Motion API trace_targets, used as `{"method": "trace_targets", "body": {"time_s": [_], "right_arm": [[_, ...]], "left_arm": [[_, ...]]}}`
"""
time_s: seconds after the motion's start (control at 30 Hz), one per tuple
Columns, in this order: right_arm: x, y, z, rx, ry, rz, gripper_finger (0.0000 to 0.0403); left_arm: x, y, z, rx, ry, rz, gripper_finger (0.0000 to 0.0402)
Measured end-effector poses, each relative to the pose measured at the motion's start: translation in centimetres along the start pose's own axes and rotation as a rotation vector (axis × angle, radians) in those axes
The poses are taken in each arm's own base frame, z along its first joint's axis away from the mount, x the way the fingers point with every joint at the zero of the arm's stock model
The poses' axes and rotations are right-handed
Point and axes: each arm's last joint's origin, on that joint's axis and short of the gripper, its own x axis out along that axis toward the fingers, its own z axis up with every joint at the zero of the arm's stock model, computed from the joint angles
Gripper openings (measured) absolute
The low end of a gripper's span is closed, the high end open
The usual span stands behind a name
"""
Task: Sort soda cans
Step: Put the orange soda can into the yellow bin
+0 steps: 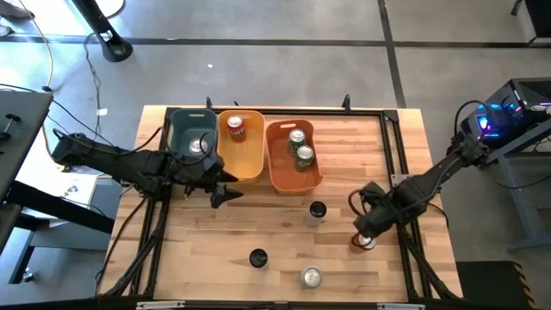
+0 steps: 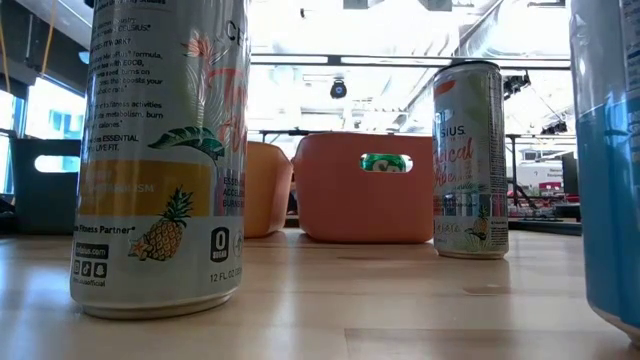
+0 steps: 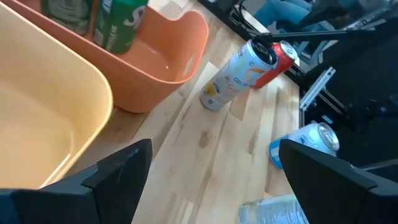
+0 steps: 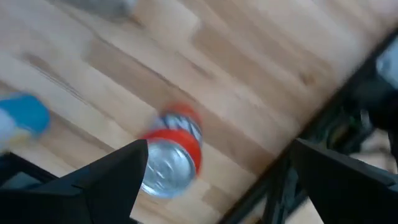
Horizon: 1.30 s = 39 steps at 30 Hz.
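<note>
Over the red can (image 1: 366,242) at the surface's (image 1: 284,232) right edge hangs the right claw (image 1: 368,226), fingers wide, nothing held. Judged step: reaching for that can. Next: lower, straddle, close, carry to the yellow bin (image 1: 250,159). Left claw (image 1: 225,195) wide, empty, beside the bins.

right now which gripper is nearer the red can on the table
Right. The right gripper hangs open just above the red can; the left gripper is far across the table by the bins.

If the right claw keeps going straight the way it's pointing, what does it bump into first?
Most likely the red metal soda can with the silvery top. The open right claw hovers just above it, pointing down, and the can stands between the fingers' line. How far above is hard to tell.
</note>
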Motion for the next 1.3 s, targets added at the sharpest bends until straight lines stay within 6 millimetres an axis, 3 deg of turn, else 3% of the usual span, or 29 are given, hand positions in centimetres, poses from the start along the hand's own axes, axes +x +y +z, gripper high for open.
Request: {"method": "trace_targets", "body": {"time_s": [0.13, 0.33, 0.7, 0.83, 1.0, 1.3], "right_arm": [[1.6, -0.2, -1.4, 0.032, 0.051, -0.037, 0.0389], [1.7, 0.2, -1.5, 0.149, 0.043, 0.073, 0.0389], [2.6, 2.1, -1.8, 0.146, 0.050, 0.130, 0.0388], [3.0, 1.9, -2.0, 0.156, 0.045, 0.091, 0.0388], [5.0, 1.7, -2.6, 0.176, 0.096, 0.080, 0.0388], [5.3, 2.1, -2.6, 0.197, 0.096, 0.128, 0.0388]], "left_arm": [[0.1, 0.0, 0.0, 0.010, 0.008, -0.005, 0.0344], [0.1, 0.0, 0.0, 0.007, 0.004, -0.012, 0.0344], [0.1, 0.1, 0.4, 0.007, -0.014, -0.009, 0.0344], [0.1, 0.1, 0.4, 0.013, -0.016, -0.009, 0.0344], [0.1, 0.1, 0.4, 0.021, -0.023, -0.015, 0.0344], [0.1, 0.0, 0.5, 0.023, -0.029, -0.020, 0.0344]]}}
